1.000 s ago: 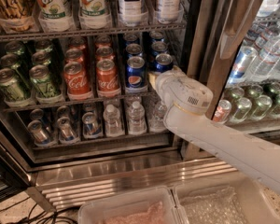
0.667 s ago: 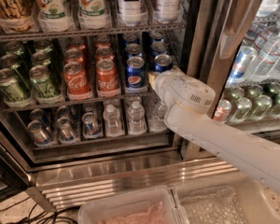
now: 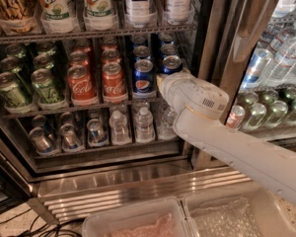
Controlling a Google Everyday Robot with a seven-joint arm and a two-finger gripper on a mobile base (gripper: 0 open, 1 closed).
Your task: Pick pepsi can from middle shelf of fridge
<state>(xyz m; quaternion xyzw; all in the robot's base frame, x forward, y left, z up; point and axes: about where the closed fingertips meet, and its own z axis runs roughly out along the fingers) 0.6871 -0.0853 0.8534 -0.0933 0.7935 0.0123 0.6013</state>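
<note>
Clear plastic tubs point(image 3: 138, 221) sit nearest me, under the white arm point(image 3: 246, 152), which slants up from the right over the steel sill of the fridge point(image 3: 118, 184). Its gripper point(image 3: 166, 83) is in at the right end of the middle shelf point(image 3: 49, 110), buried behind the bulky wrist, so open or closed, can't tell. The pepsi can point(image 3: 144, 76) w/ the logo stands at the shelf front, just left of the wrist, close to touching. A second blue can point(image 3: 171, 63) is held in the gripper.

Risks, imo: the wrist nudges the front can into the Coke cans point(image 3: 113, 80) & tips a row, or the grab is off-centre & the can slips.

Room is tight: bottle rack point(image 3: 89, 32) low overhead, door post point(image 3: 209, 43) hard on the right. Only free way out looks to be straight back toward me.
</note>
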